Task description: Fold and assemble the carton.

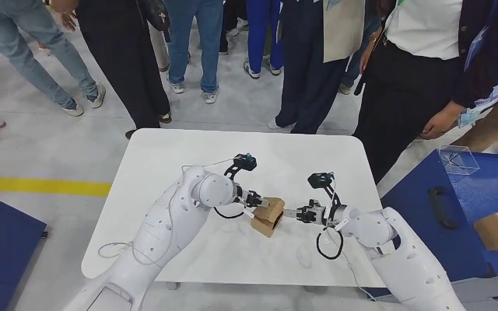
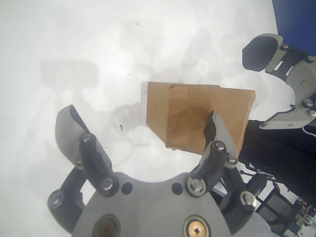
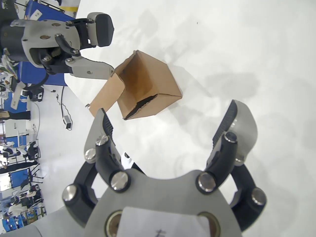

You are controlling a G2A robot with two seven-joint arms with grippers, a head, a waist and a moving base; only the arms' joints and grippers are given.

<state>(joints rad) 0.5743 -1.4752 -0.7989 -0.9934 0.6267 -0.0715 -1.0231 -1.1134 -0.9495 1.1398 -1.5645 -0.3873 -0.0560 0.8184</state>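
Carton on the table, flap open. Left gripper spread wide, one finger at the flap; right gripper open too, just beside it.

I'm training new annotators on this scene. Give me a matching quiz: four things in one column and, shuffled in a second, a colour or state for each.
Things:
1 carton
2 table
3 right gripper
4 floor stripe

States:
A yellow
B open, facing the carton's open end
C brown, one end open
D white

Pairs: 1-C; 2-D; 3-B; 4-A
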